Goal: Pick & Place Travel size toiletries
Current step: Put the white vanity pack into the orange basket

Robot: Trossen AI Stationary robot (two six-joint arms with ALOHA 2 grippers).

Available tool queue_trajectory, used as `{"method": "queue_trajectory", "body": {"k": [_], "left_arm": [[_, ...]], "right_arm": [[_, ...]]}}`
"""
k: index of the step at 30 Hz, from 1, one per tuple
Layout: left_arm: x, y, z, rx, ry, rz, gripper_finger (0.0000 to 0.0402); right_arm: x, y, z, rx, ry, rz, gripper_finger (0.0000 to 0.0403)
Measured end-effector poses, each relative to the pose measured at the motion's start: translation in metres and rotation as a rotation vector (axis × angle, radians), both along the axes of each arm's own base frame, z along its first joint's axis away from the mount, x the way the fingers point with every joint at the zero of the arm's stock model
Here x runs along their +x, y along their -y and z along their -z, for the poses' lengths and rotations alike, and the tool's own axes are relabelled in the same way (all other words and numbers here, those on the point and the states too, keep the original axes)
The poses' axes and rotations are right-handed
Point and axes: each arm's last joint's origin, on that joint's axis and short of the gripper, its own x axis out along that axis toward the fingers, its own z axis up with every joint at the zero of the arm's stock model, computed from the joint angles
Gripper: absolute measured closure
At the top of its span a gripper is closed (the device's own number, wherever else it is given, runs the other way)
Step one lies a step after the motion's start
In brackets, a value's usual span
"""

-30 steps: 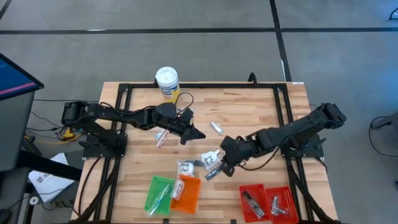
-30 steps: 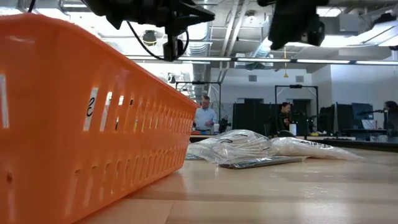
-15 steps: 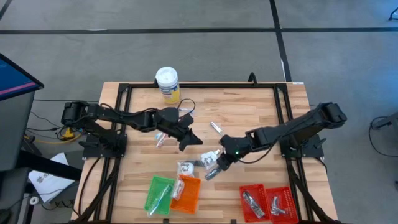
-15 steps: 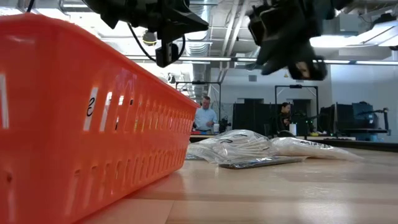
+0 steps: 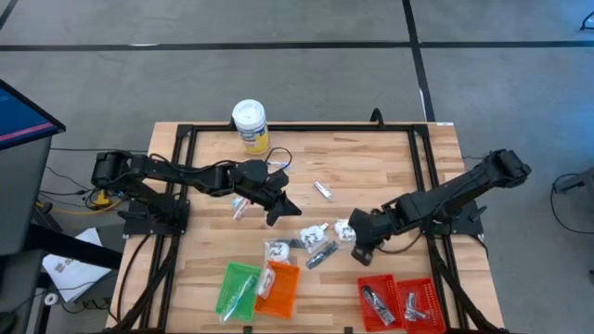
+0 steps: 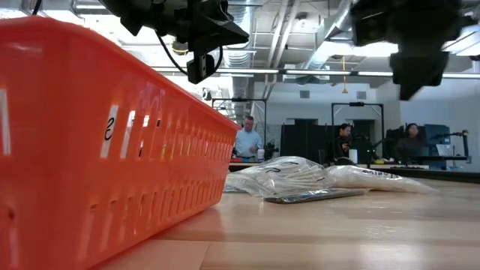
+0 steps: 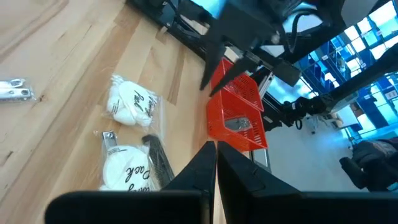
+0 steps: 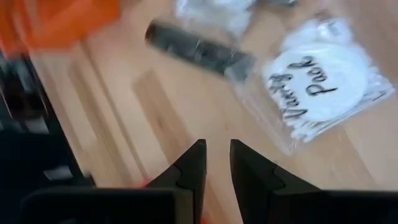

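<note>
left pincer fingers together, empty, mid-desk | right pincer: narrow gap, nothing seen held; tips blurred | crinkly white packets, dark tube on wooden desk | orange tray cut off, slotted plastic

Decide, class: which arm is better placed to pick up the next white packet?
Probably the right: its gripper hangs beside the white packet, jaws slightly parted and empty. The left gripper is shut and farther off.

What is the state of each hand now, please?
Left hand: shut, holding nothing, above the table's middle.
Right hand: a narrow gap between the fingers, nothing in it; above the wood beside a white packet.
</note>
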Motion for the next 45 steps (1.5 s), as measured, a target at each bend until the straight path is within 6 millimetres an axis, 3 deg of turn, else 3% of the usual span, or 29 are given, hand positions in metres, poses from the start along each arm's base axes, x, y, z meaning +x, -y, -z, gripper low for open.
{"method": "queue_trajectory", "body": {"k": [7, 17, 22, 27, 37, 42, 45], "left_arm": [[0.0, -0.002, 0.0, 0.0, 0.0, -0.007, 0.0394], [0.0, -0.004, 0.001, 0.024, 0.005, -0.004, 0.0394], [0.0, -0.004, 0.0, 0.024, 0.006, -0.005, 0.0394], [0.0, -0.004, 0.0, 0.026, 0.006, -0.009, 0.0394], [0.0, -0.004, 0.001, 0.031, 0.005, -0.02, 0.0394], [0.0, -0.004, 0.001, 0.031, 0.005, -0.02, 0.0394], [0.0, -0.004, 0.001, 0.031, 0.005, -0.02, 0.0394]], "right_arm": [[0.003, -0.018, 0.014, -0.141, 0.025, -0.259, 0.0336], [0.008, -0.021, 0.049, -0.3, -0.141, -0.287, 0.0336], [0.008, -0.021, 0.058, -0.326, -0.187, -0.29, 0.0333], [0.009, -0.021, 0.057, -0.354, -0.167, -0.289, 0.0293], [0.012, -0.023, 0.06, -0.424, -0.123, -0.369, 0.0156], [0.012, -0.027, 0.074, -0.433, -0.151, -0.391, 0.0146], [0.012, -0.027, 0.073, -0.441, -0.144, -0.391, 0.0151]]}}
